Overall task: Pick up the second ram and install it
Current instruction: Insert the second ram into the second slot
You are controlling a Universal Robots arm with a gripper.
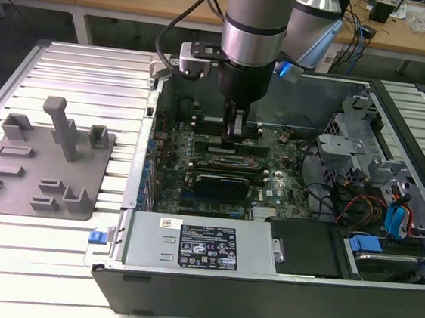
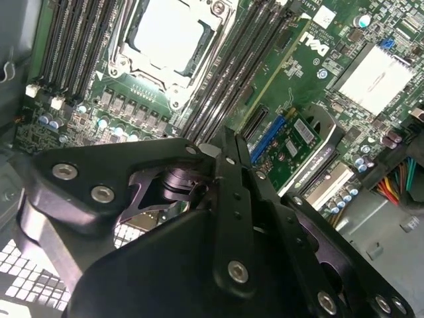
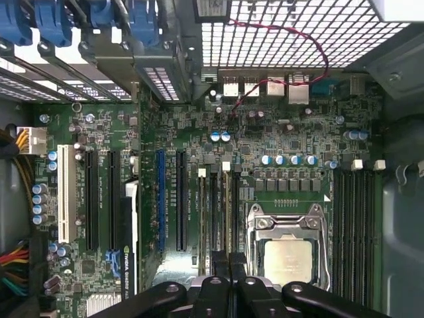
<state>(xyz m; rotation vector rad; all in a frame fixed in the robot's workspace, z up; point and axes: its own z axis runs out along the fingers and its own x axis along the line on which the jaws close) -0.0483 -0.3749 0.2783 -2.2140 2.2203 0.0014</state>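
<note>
Your claw [image 1: 234, 137] hangs straight down into the open computer case [image 1: 259, 297]. Its tips are drawn narrow, almost together, right at the top edge of the second ram [image 1: 242, 151]. They pinch that edge.

The second ram hangs on edge above a memory slot, directly beneath the claw, with no offset to either side that shows. Its long axis runs across the exterior view from left to right. In the first wrist view the memory slots [image 3: 227, 212] run in line with the seam where the tips meet, so claw and stick look squared to each other. I judge the stick to be still above its slot, though the end latches are too small to read.

Just nearer lies what looks like another memory stick [image 1: 231, 163], parallel and close beside it. Nearer again is the wider black expansion card [image 1: 225, 184]. On the far side of the slots sits the silver CPU socket [image 3: 285, 255], and beyond that a further bank of slots [image 3: 354, 225].

Outward from there, the silver power supply box [image 1: 203, 245] fills the near edge of the case. Well apart, on the slatted table [image 1: 92, 70] at the exterior view's left, stands a grey fixture plate [image 1: 45, 160] with upright posts.
</note>
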